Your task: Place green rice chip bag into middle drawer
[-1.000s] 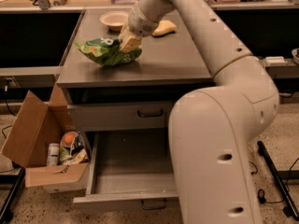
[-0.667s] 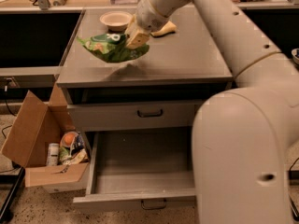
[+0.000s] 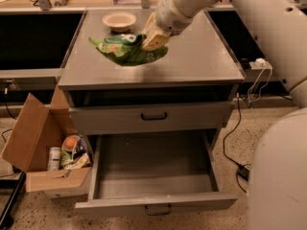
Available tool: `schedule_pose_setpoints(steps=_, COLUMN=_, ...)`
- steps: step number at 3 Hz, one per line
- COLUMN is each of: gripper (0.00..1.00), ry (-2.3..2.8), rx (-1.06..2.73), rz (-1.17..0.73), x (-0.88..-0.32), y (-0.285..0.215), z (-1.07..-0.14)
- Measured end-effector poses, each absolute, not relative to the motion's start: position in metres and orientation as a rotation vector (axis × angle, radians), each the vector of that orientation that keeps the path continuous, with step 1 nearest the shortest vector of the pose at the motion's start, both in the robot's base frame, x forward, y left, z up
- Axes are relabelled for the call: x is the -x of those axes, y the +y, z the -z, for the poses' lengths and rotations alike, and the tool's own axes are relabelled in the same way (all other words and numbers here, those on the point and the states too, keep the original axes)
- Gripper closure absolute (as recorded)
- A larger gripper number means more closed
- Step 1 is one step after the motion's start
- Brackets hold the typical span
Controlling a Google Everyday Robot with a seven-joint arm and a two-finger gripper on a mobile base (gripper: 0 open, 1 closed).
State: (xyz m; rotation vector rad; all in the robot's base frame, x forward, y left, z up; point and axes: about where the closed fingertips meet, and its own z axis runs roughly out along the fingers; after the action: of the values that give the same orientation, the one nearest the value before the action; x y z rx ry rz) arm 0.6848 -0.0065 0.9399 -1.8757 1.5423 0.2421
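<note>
The green rice chip bag (image 3: 125, 51) is crumpled, with a white round logo, and hangs just above the grey cabinet top (image 3: 201, 56). My gripper (image 3: 153, 38) is shut on the bag's right end and holds it from above. The middle drawer (image 3: 153, 174) is pulled wide open below. Its bare grey floor is in view and its dark bar handle (image 3: 158, 209) is at the front. The bag is over the cabinet top, behind the drawer opening.
A tan bowl (image 3: 119, 19) stands at the back of the cabinet top. The drawer above (image 3: 153, 116) is shut. An open cardboard box (image 3: 41, 147) with snack packs and a bottle sits on the floor at the left. Cables (image 3: 240, 128) trail at the right.
My gripper has carried the bag a little to the right and toward the front of the cabinet top. My arm's bulk has swung to the right, uncovering the open drawer.
</note>
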Motion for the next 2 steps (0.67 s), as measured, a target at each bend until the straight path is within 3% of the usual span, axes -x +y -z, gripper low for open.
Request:
schedule_pose_setpoints(steps=1, gripper=1.00, ry=1.506, rx=1.922, rz=-0.251, x=-0.676, y=0.001, z=-0.935)
schedule_pose_setpoints(steps=2, gripper=1.00, ry=1.411, rx=2.033, rz=-0.278, x=-0.630, y=0.007, z=-0.935)
